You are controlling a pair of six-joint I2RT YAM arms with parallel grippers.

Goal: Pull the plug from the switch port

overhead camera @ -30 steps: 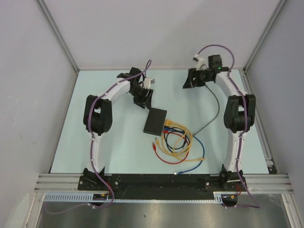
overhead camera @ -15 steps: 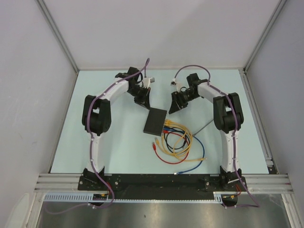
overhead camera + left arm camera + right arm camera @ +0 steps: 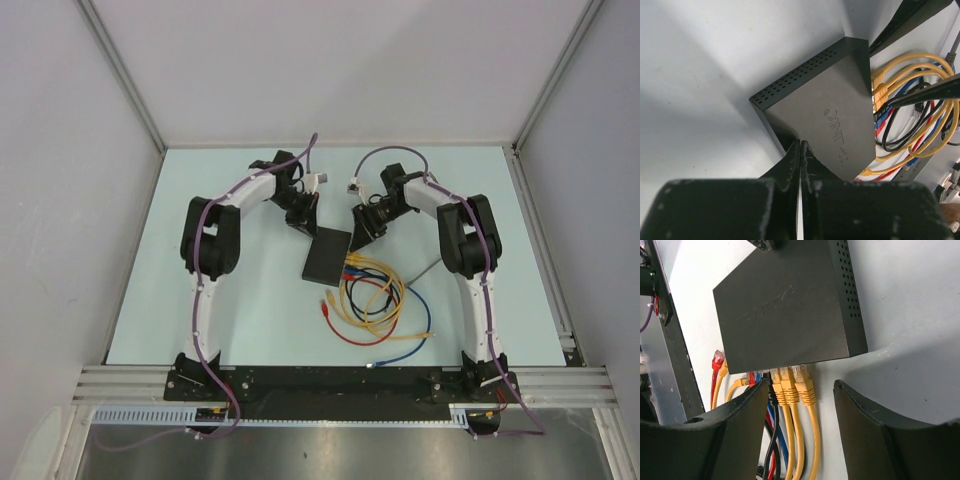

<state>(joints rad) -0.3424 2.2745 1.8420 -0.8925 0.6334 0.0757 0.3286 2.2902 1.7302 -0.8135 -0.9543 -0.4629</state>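
Gaping wide and empty, the right pincer straddles yellow plugs at the switch (left pincer closed, empty).

Switch and cables at table centre.
The switch lies mid-table. Plugs sit in its right edge, with cables coiled right of it and nearer the bases. Just behind it is the left gripper; the right gripper is beside its far right corner.
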